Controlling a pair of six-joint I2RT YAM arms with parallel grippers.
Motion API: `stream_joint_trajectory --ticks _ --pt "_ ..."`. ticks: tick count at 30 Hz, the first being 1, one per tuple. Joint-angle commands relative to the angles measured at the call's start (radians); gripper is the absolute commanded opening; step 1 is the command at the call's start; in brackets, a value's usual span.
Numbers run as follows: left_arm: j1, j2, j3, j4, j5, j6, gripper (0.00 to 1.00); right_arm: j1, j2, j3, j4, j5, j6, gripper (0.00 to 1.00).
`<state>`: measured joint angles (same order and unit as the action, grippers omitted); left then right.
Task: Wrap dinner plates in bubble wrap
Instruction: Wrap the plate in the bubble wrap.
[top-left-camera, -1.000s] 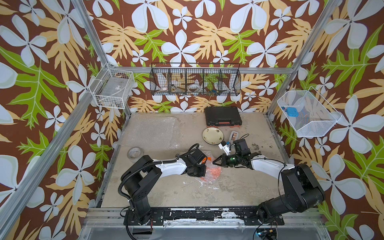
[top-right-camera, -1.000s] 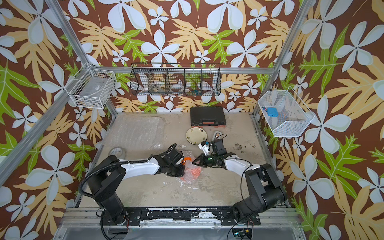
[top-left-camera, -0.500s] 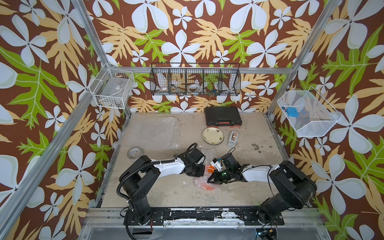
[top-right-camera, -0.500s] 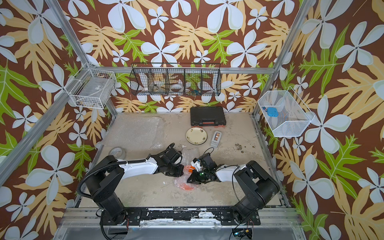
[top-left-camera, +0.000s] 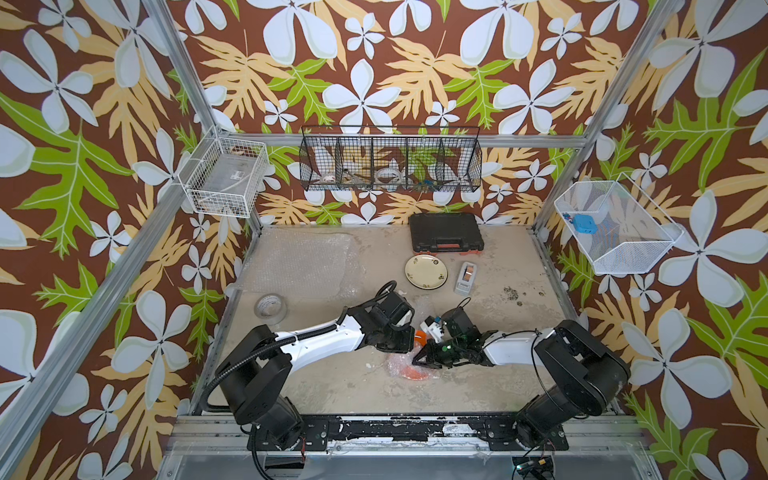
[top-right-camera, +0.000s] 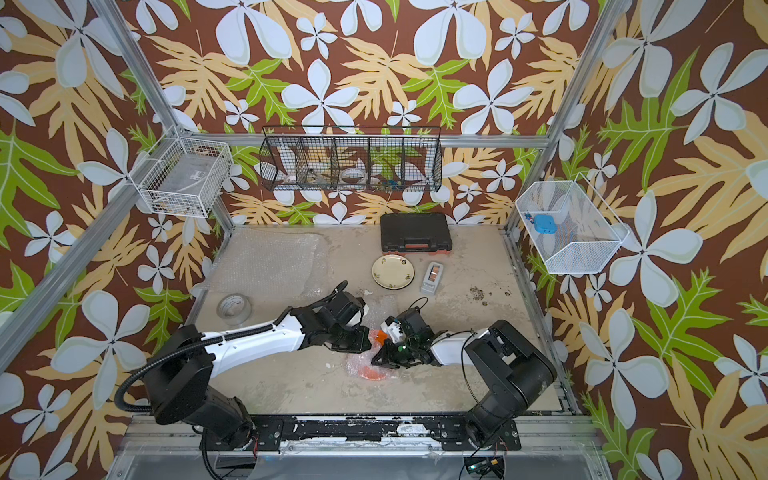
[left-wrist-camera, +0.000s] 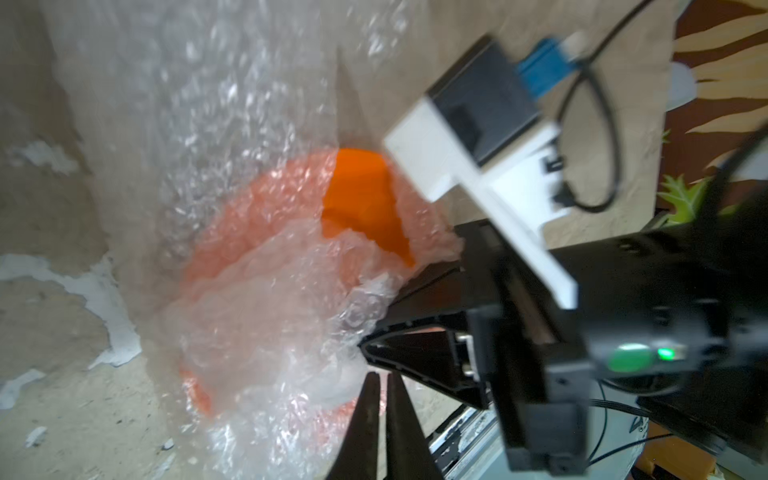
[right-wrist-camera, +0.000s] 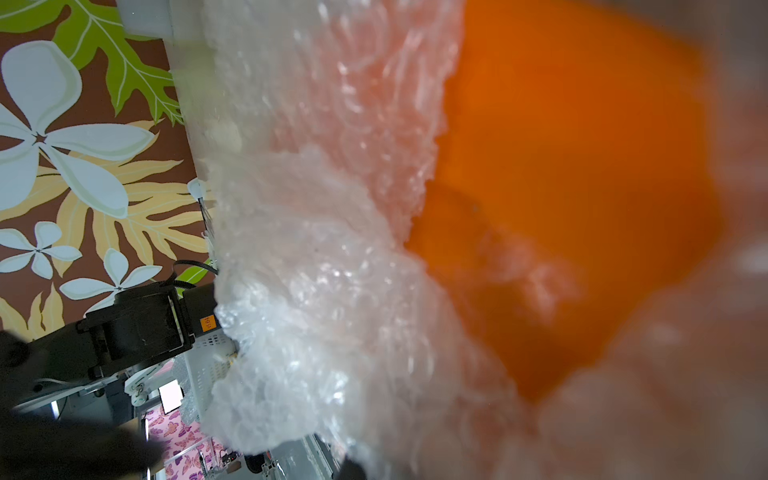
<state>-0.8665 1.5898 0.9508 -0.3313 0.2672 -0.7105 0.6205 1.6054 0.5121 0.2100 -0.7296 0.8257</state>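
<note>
**Wrapping cell, top and wrist views, ordered from the arm bases outward.** Nearest the bases, on the sand-coloured tabletop (top-left-camera: 332, 390), the orange plate (left-wrist-camera: 359, 195) lies flat. It is mostly covered by crumpled bubble wrap (left-wrist-camera: 266, 307), and one wedge of bare glossy orange shows where the wrap parts.

The right pincer (left-wrist-camera: 372, 338) sits low at the plate's rim, pressed together on a bunched fold of the wrap. In the right wrist view, blurred wrap and plate fill the middle and right of the frame, and the fingers cannot be made out.

The left pincer (left-wrist-camera: 382, 386) points in from the opposite side. Its fingers (left-wrist-camera: 368, 419) are drawn almost together with only a thin slit between them. Their tips are at the wrap's edge, but whether they touch it cannot be told. In both top views the two pincers stand just beside each other above the wrapped plate.

Farther back, near the left edge, a whitish tape roll (top-left-camera: 270, 306) lies flat. Beyond it, a spare sheet of bubble wrap (top-left-camera: 299, 262) is spread over the far left of the tabletop.

Right of centre lies a cream plate (top-left-camera: 427, 271) with small dark flower marks, uncovered and well apart from the orange plate. A small grey device (top-left-camera: 466, 277) sits just beside it. A closed black case (top-left-camera: 446, 237) rests by the back wall.

On the walls hang three baskets:
- a compartmented black wire basket (top-left-camera: 390, 166) at the back;
- a white wire basket (top-left-camera: 224, 203) at the left;
- a white mesh basket (top-left-camera: 623, 257) at the right, holding a blue object (top-left-camera: 584, 222).
</note>
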Motion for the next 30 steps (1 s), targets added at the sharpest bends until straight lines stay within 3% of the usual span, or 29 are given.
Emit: stream_joint_trajectory --ticks 1,5,8,9,13,15,22,26,30 --pt "-0.001 0.029 -0.048 0.068 0.031 -0.023 0.12 0.001 0.005 -0.014 -0.101 0.122 0.004 0.0" --pt "-0.002 0.103 -0.057 0.033 -0.107 -0.021 0.12 0.002 -0.011 -0.016 -0.111 0.119 0.0 0.0" --pt "-0.001 0.147 -0.061 0.028 -0.128 -0.008 0.12 0.005 -0.045 -0.027 -0.115 0.102 -0.005 0.0" --pt "-0.001 0.157 -0.061 0.025 -0.129 -0.004 0.12 0.005 -0.061 -0.029 -0.122 0.098 -0.009 0.03" --pt "-0.002 0.179 -0.066 -0.005 -0.161 0.02 0.1 -0.014 -0.151 0.044 -0.256 0.113 -0.076 0.32" --pt "-0.002 0.189 -0.058 -0.032 -0.182 0.033 0.1 -0.05 -0.197 0.076 -0.306 0.1 -0.097 0.37" --pt "-0.001 0.202 -0.058 -0.04 -0.18 0.05 0.09 -0.31 -0.276 0.22 -0.477 0.029 -0.242 0.47" --pt "-0.002 0.201 -0.057 -0.042 -0.174 0.055 0.09 -0.472 -0.203 0.286 -0.482 -0.002 -0.308 0.51" --pt "-0.002 0.197 -0.059 -0.04 -0.166 0.06 0.09 -0.546 -0.076 0.367 -0.449 -0.009 -0.355 0.58"
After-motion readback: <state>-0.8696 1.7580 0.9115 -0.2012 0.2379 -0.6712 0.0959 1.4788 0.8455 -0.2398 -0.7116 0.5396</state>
